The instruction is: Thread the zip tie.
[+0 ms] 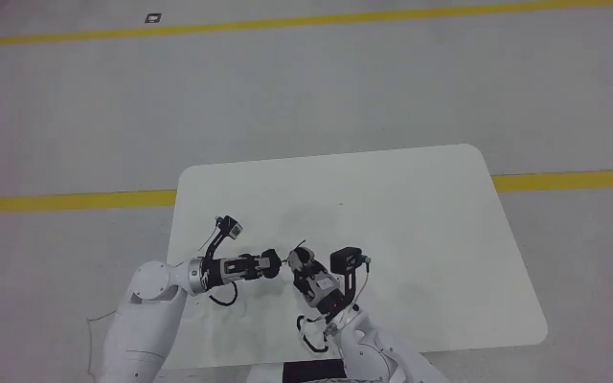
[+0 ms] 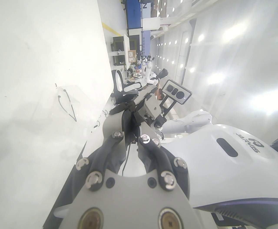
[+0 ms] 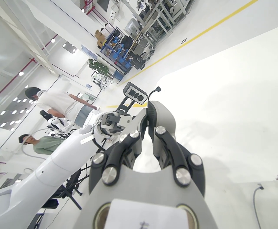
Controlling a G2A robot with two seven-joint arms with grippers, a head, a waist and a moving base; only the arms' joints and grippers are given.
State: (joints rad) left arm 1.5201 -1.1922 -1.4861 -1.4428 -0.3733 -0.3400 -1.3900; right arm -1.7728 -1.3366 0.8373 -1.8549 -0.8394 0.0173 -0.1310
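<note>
Your right tool [image 3: 147, 106] is pressed together on the zip tie [image 3: 157, 89], whose head end curls out past the tips. Your left tool [image 2: 127, 109] faces it, also pressed together; whether it grips the tail you cannot tell. Both hang over the tabletop [image 1: 431, 220] a little left of its middle. Expect a light, springy, slick strap, so take hold close behind the tail's tip.

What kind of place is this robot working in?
Probably a big robot workshop or factory hall: yellow floor lines, racks of machines and blue bins in the background.
</note>
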